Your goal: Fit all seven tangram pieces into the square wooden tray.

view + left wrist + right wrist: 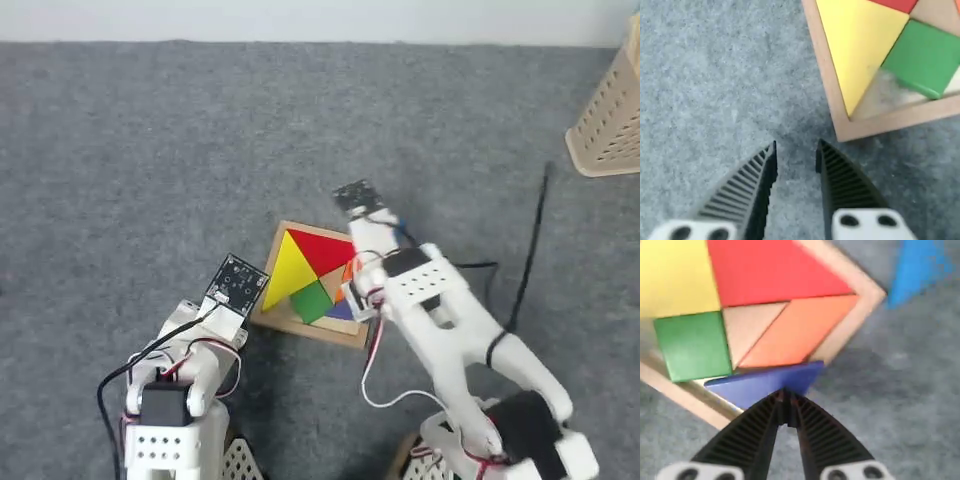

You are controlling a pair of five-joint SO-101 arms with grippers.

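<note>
R fingers [760, 426] seem to pinch purple triangle [765, 382] at tray [685, 394] edge; L fingers [847, 185] narrowly apart over carpet [705, 75].

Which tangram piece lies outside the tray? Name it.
The light blue triangle, on the carpet beyond the tray's corner; the other pieces sit in or over the tray.

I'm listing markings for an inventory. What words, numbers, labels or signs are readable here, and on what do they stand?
No text here can be read.
Wooden tray: bare wood, no print.
Tangram pieces, including the indigo piece: plain colour, no marks.
Black boards on the arms: small specks, too small to read.
</note>
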